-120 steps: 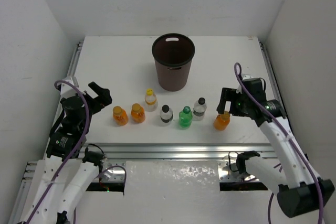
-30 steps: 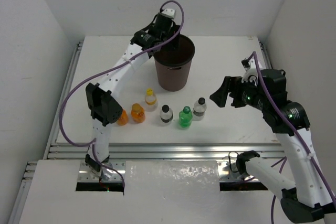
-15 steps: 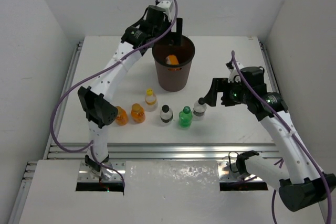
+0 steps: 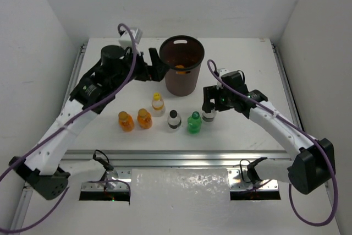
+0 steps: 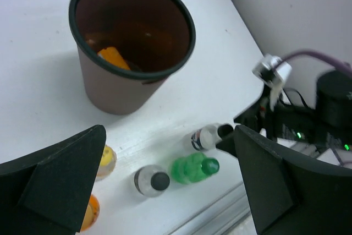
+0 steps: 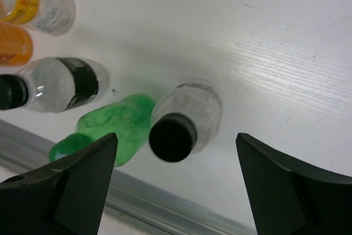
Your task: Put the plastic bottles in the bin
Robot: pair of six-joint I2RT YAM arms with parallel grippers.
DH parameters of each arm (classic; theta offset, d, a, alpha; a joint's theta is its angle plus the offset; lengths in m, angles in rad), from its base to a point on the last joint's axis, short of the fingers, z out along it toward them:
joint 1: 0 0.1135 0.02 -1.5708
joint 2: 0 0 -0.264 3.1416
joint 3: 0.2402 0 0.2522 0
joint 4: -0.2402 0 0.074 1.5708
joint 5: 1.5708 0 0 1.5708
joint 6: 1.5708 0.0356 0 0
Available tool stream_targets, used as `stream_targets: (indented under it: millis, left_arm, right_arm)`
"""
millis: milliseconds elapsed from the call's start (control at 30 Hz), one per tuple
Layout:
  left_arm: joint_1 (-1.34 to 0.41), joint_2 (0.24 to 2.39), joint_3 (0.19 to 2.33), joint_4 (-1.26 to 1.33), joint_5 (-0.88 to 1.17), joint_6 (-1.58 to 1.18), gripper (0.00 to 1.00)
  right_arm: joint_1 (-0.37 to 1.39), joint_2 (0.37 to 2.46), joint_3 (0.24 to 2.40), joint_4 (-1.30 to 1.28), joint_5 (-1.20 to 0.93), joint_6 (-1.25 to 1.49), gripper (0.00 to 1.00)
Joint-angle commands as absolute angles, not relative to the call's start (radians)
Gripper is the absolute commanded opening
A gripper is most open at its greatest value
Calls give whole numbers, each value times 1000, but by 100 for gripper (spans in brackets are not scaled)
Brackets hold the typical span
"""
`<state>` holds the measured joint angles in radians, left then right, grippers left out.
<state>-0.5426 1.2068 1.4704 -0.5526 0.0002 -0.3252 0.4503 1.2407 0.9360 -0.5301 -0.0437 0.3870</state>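
Note:
The brown bin stands at mid-table with one orange bottle lying inside it. In front of it a row of plastic bottles stands upright: two orange, a yellow-capped clear one, a dark-capped clear one, a green one and a second dark-capped clear bottle. My right gripper is open and straddles that last clear bottle from above, with gaps on both sides. My left gripper hangs open and empty just left of the bin.
The green bottle stands close against the straddled one. The aluminium rail runs along the table's front edge right in front of the row. White walls close in the left, right and back sides.
The left gripper has pulled back from over the bin to its left side, leaving an orange bottle inside. The right gripper has moved left and down over the rightmost clear bottle.

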Motion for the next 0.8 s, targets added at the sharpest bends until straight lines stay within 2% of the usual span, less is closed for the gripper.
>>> stream_targets:
  millis: [0, 100, 167, 300, 500, 600, 767]
  left_arm:
    - [-557, 1116, 1306, -447, 63, -342, 100]
    - [-564, 1036, 1221, -419, 115, -322, 100]
    - [-569, 991, 1158, -403, 120, -319, 100]
    - [-578, 963, 1100, -393, 120, -314, 100]
    - [-646, 1029, 1100, -362, 103, -330, 100]
    - [-779, 1080, 1132, -313, 63, -302, 100]
    - [-934, 1252, 1271, -279, 205, -145, 100]
  right_arm:
    - [463, 1278, 920, -420, 58, 368, 87]
    - [466, 1305, 923, -397, 64, 362, 83]
    - [466, 1333, 934, -409, 60, 364, 63]
    - [488, 1313, 933, -434, 68, 361, 34]
    - [488, 1178, 946, -523, 144, 394, 19]
    - [488, 1126, 1006, -593, 135, 384, 18]
    - [474, 1082, 1194, -748, 71, 377, 17]
